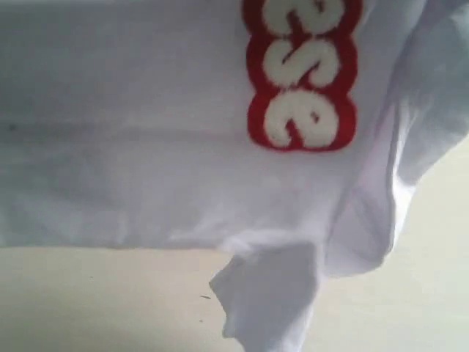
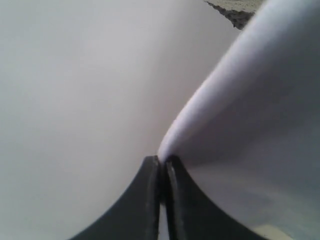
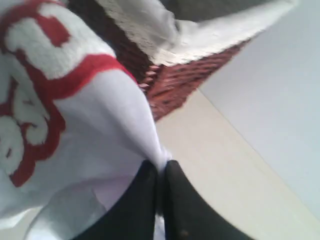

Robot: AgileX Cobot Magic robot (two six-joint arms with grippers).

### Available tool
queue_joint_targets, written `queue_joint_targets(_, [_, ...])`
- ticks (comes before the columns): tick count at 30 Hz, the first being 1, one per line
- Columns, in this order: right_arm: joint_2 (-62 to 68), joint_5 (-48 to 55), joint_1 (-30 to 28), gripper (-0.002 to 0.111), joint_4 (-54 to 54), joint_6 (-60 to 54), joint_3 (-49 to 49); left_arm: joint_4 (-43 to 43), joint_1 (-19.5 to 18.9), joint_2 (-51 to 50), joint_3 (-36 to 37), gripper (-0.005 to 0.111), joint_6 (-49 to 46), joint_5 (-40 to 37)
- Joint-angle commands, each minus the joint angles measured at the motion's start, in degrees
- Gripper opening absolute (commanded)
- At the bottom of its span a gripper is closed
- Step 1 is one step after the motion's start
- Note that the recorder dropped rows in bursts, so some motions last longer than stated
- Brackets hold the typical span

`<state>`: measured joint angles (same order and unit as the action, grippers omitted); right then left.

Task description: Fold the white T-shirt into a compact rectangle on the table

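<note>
Across the exterior view I see the white T-shirt (image 1: 146,147) lifted over the table (image 1: 88,308), red lettering (image 1: 300,73) right; left wrist: left gripper (image 2: 163,167) pinches its cloth; right wrist: right gripper (image 3: 160,170) clamps it too, wicker basket (image 3: 180,82) beyond.

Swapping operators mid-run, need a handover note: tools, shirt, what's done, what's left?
Tools: left tool shut on a pinch of the white T-shirt; right tool shut on it too, close to the red lettering.
Things: shirt held up between both, hanging loose over the table; wicker basket shows beyond the right tool.
Done: shirt grasped and raised.
Left: lay it flat, then every fold; none visible yet.
</note>
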<state>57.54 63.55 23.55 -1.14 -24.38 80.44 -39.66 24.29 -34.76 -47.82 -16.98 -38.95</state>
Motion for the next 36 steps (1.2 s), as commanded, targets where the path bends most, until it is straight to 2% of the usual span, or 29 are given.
queue_joint_targets(1, [0.6,6.4,-0.2,0.000,-8.3,-13.2,1.5,-0.7,0.9,0.0,-0.5,0.000,0.7,0.2])
queue_joint_targets(3, [-0.4,6.4,-0.2,0.000,-21.8,-20.5,1.0,-0.8,1.4,0.0,-0.5,0.000,0.4,0.2])
queue_joint_targets(4, [-0.4,6.4,-0.2,0.000,-24.9,-23.0,1.2,-0.9,1.4,0.0,-0.5,0.000,0.4,0.1])
queue_joint_targets(5, [-0.4,6.4,-0.2,0.000,-25.8,-23.0,1.9,-1.6,1.4,0.0,-0.5,0.000,0.4,-0.5])
queue_joint_targets(7, [-0.4,-0.7,-0.2,0.000,-21.0,-16.1,2.7,-1.9,1.5,0.0,-0.5,0.000,0.4,-1.2])
queue_joint_targets(9, [-0.9,-10.5,-0.2,0.000,-8.1,-1.7,3.7,-1.7,1.5,0.0,-0.5,0.000,0.4,-1.3])
queue_joint_targets(11, [-1.3,-15.3,-0.2,0.000,10.1,17.2,4.5,-1.7,1.5,0.0,-0.5,0.000,0.4,-1.7])
queue_joint_targets(12, [-1.3,-14.6,-0.2,0.000,18.3,24.8,4.7,-1.7,1.5,0.0,-0.5,0.000,0.4,-1.7])
queue_joint_targets(14, [-1.3,-6.9,-0.2,0.000,38.7,38.8,4.7,-1.7,1.5,0.0,-0.5,0.000,0.4,-1.8])
queue_joint_targets(16, [-0.6,2.0,-0.2,0.000,47.8,38.9,4.7,-1.7,1.8,0.0,-0.5,0.000,0.4,-1.8])
queue_joint_targets(18, [-0.4,5.8,-0.2,0.000,42.0,29.4,4.7,-1.7,2.2,0.0,-0.5,0.000,0.4,-1.3])
queue_joint_targets(19, [-0.8,5.6,-0.2,0.000,31.8,20.0,4.7,-1.7,2.2,0.0,-0.5,0.000,0.4,-1.2])
queue_joint_targets(22, [-1.1,6.4,-0.2,0.000,-10.4,-15.6,4.3,-2.1,2.2,0.0,-0.5,0.000,0.4,-1.7])
queue_joint_targets(23, [-1.1,6.4,-0.2,0.000,-23.0,-24.4,4.0,-2.1,2.2,0.0,-0.5,0.000,0.4,-1.8])
queue_joint_targets(24, [-0.9,6.4,-0.2,0.000,-30.5,-28.0,4.1,-2.1,2.2,0.0,-0.5,0.000,0.4,-1.8])
queue_joint_targets(25, [-0.7,4.0,-0.2,0.000,-32.8,-27.9,4.1,-1.9,2.3,0.0,-0.5,0.000,0.4,-1.9])
queue_joint_targets(26, [-0.7,-0.9,-0.2,0.000,-30.3,-26.1,4.1,-1.9,2.3,0.0,-0.5,0.000,0.4,-2.2])
queue_joint_targets(27, [-0.7,-7.1,-0.2,0.000,-22.8,-19.3,4.1,-1.9,2.3,0.0,-0.5,0.000,0.4,-2.4])
queue_joint_targets(29, [-0.8,-15.0,-0.2,0.000,-1.1,4.1,4.1,-1.9,2.5,0.0,-0.5,0.000,0.4,-2.5])
queue_joint_targets(30, [-0.6,-13.5,-0.2,0.000,22.0,29.3,4.1,-1.9,2.5,0.2,-0.5,0.000,0.4,-2.5])
queue_joint_targets(31, [-0.1,-9.9,-0.2,0.000,31.0,35.7,4.1,-1.9,2.5,0.2,-0.5,0.000,0.4,-2.5])
queue_joint_targets(32, [0.8,-1.8,-0.2,0.000,37.4,33.8,4.1,-1.9,2.5,0.2,-0.5,0.000,0.4,-2.4])
queue_joint_targets(33, [1.3,1.6,-0.2,0.000,34.9,27.2,4.1,-1.9,2.6,0.2,-0.5,0.000,0.4,-2.3])
queue_joint_targets(34, [1.8,6.4,-0.2,0.000,21.2,9.8,4.1,-1.9,2.6,0.2,-0.5,0.000,0.4,-2.0])
queue_joint_targets(35, [2.1,6.4,-0.2,0.000,9.1,-1.6,4.0,-1.9,2.6,0.2,-0.5,0.000,0.4,-2.0])
queue_joint_targets(36, [2.3,6.4,-0.2,0.000,-14.9,-20.2,3.2,-1.9,2.6,0.2,-0.5,0.000,0.3,-2.0])
